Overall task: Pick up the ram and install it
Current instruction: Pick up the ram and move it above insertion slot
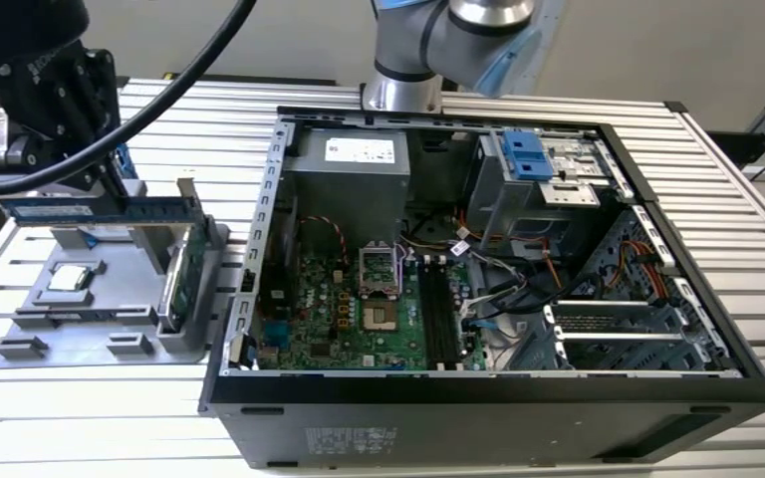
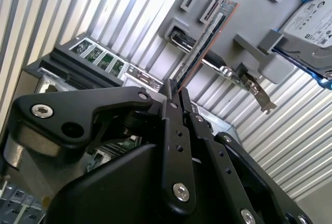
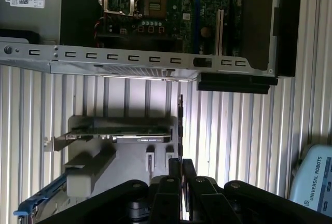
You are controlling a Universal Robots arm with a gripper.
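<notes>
The ram (image 1: 51, 208) is a long blue stick held level above the back of the grey fixture (image 1: 91, 339), at the exterior view's left. My black gripper (image 1: 117, 189) is shut on it from above. In both wrist views the ram (image 2: 205, 42) (image 3: 180, 125) appears edge-on, sticking out from between the closed fingers (image 2: 171, 115) (image 3: 170, 182). The gripper (image 2: 174, 92) (image 3: 180, 164) pinches the middle part of the stick. The open computer case (image 1: 260, 299) lies to the exterior view's right of the fixture, with the dark memory slots (image 1: 438, 319) on its motherboard (image 1: 343, 319).
A green card (image 1: 176, 279) (image 3: 124, 130) stands upright in the fixture, close under the ram. A square processor chip (image 1: 71, 279) lies on the fixture. A silver hard drive (image 2: 311, 27) with blue rails sits beside it. Cables (image 1: 516, 289) cross the case interior. The slatted table (image 1: 91, 418) carries everything.
</notes>
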